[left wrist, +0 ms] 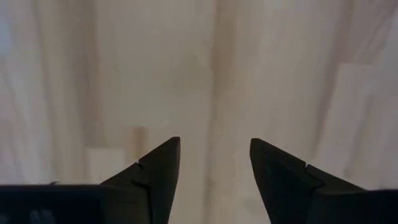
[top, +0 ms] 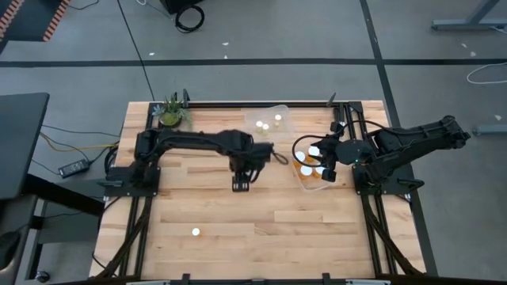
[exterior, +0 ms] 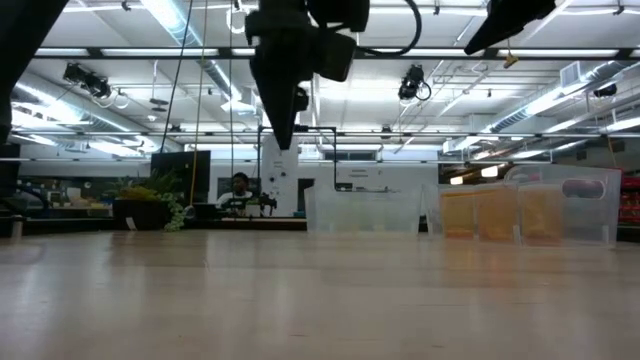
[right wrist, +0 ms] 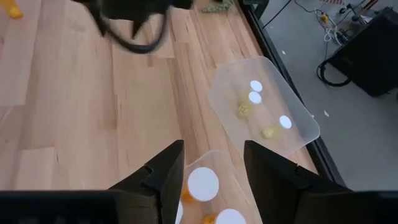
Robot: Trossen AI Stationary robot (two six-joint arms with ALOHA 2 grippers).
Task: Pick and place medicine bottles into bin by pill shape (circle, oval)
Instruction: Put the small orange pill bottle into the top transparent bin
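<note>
Left gripper: your left gripper (left wrist: 214, 171) hangs over bare wood at mid-table, its fingers (left wrist: 158, 168) parted with nothing between them. From above it sits at (top: 242, 184).

Right gripper: your right gripper (right wrist: 211, 171) hovers over the near bin (top: 310, 176), jaws apart; a white cap (right wrist: 203, 184) shows in the gap below, but you cannot tell from these views whether anything is gripped.

Near bin: clear plastic at the table's right side, holding several medicine bottles (top: 315, 152), seen as white caps on orange.

Far bin: the far bin (top: 271, 120), also clear, lies at the back edge near the plant (top: 171, 112), with a few white caps inside.

Stray bottle: one lone bottle (top: 196, 232) stands on the table (top: 238, 229) toward the front-left, well apart from both bins and both grippers.

Step in hand: by the look of it, you are between picks, the left arm empty and free.

Next move: likely, carry the left gripper forward to the stray bottle, centre the open jaws over its cap, descend and close, then read its pill shape before choosing a bin.
</note>
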